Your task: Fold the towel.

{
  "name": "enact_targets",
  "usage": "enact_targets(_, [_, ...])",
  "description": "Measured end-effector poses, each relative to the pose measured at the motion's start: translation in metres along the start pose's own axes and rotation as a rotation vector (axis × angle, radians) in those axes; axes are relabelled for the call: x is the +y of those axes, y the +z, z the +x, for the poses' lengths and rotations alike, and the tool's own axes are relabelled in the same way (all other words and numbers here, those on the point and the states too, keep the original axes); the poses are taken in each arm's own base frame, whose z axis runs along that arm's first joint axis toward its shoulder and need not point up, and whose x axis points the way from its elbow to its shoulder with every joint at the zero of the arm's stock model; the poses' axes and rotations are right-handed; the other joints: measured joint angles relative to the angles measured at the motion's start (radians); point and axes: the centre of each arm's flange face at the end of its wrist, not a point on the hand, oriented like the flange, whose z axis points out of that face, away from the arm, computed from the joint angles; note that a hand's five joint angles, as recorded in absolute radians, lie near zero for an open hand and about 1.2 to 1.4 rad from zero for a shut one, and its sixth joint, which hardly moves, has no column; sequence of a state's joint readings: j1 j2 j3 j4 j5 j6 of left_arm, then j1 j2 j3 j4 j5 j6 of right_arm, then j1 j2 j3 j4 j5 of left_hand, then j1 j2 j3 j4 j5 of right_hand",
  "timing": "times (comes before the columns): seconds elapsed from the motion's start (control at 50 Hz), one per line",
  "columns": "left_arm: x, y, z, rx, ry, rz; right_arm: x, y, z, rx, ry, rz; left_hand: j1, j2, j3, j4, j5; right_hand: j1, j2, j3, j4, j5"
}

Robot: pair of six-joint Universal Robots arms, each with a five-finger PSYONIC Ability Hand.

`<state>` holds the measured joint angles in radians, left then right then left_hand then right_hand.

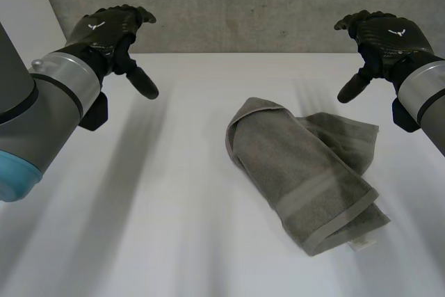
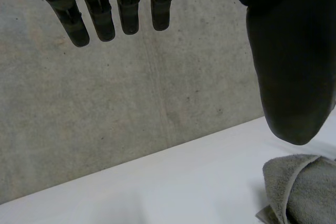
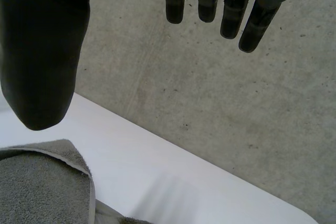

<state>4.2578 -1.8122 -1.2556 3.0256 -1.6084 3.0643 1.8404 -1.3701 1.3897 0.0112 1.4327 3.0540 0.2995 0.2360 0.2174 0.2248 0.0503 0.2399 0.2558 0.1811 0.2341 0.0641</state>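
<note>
A: Concrete wall (image 1: 243, 5) behind, white worktop (image 1: 174, 241) below; where lay the towel (image 1: 306, 172)?
B: Roughly folded, nearer the right hand (image 1: 386, 36); the left hand (image 1: 111, 29) hung well apart. Both had fingers (image 2: 100, 19) released, holding nothing.
A: Risk?
B: Pinching only the top layer might drag it open. Count: one towel, two hands

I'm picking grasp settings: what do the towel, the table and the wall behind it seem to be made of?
Towel: likely grey terry cotton, matte, with fuzzy pile and a flat woven band. Table: smooth white surface, perhaps laminate; material uncertain. Wall: apparently bare concrete, grey, mottled and pitted.
</note>
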Motion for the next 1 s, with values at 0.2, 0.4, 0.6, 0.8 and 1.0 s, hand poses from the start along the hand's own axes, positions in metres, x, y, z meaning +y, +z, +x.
enact_targets(0.2, [0.010, 0.004, 0.004, 0.013, 0.001, -0.004, -0.001, 0.000, 0.000, 0.001, 0.000, 0.006, 0.000, 0.000, 0.000, 0.000, 0.000, 0.000, 0.000, 0.000, 0.000, 0.000])
enact_targets(0.4, [0.044, 0.029, 0.032, 0.149, 0.002, 0.039, 0.012, 0.001, -0.001, -0.005, 0.002, -0.033, 0.000, 0.000, 0.000, 0.000, 0.000, 0.000, 0.000, 0.000, 0.000, 0.000])
enact_targets(0.6, [0.120, 0.063, 0.085, 0.516, 0.008, -0.041, 0.071, -0.005, -0.006, -0.032, -0.081, -0.219, 0.000, 0.000, 0.000, 0.000, 0.000, 0.000, 0.000, 0.000, 0.000, 0.000])
enact_targets(0.8, [0.176, 0.073, 0.099, 0.651, 0.091, -0.111, 0.112, -0.028, -0.014, -0.122, -0.172, -0.348, 0.000, 0.000, 0.000, 0.000, 0.000, 0.000, 0.000, 0.000, 0.000, 0.000])
enact_targets(1.0, [0.201, 0.068, 0.105, 0.711, 0.220, -0.119, 0.147, -0.035, -0.024, -0.176, -0.145, -0.425, 0.006, 0.028, 0.000, 0.000, 0.031, -0.001, 0.000, 0.000, 0.000, 0.000])
